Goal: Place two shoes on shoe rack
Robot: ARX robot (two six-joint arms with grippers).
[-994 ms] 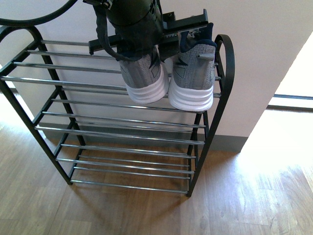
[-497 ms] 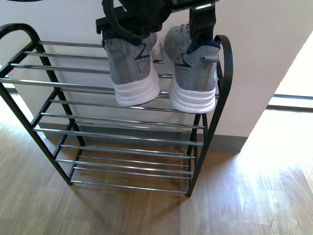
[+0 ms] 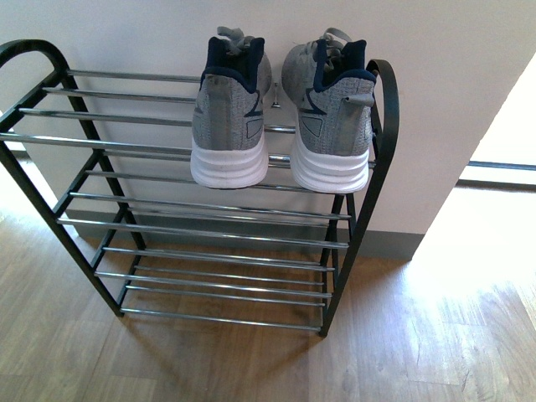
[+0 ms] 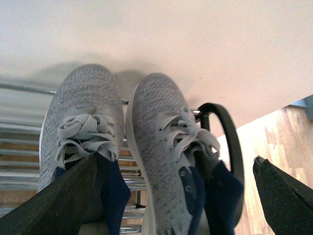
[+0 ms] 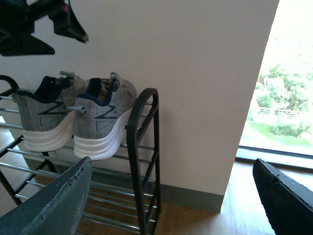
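Front view: inner shoe (image 3: 228,117) and end shoe (image 3: 331,113) sit side by side, heels toward the camera, on the shoe rack (image 3: 392,117) top tier, at its right end.
Left wrist view: left gripper (image 4: 174,160) spread wide, empty, above both shoes' laces.
Right wrist view: right gripper (image 5: 169,164) spread wide, empty, apart from the rack; shoes' side stripes dark, any lettering illegible.

- The first shoe (image 3: 229,126) is grey, with a thick white sole, a dark blue inside and grey laces. It sits on the top shelf with its heel to the front and its toe toward the wall (image 3: 126,33).
- The second shoe (image 3: 329,126) looks the same. It sits just beside the first one, next to the rack's round side.
- The shoe rack (image 3: 383,167) is black, with rows of thin shiny rods for shelves.
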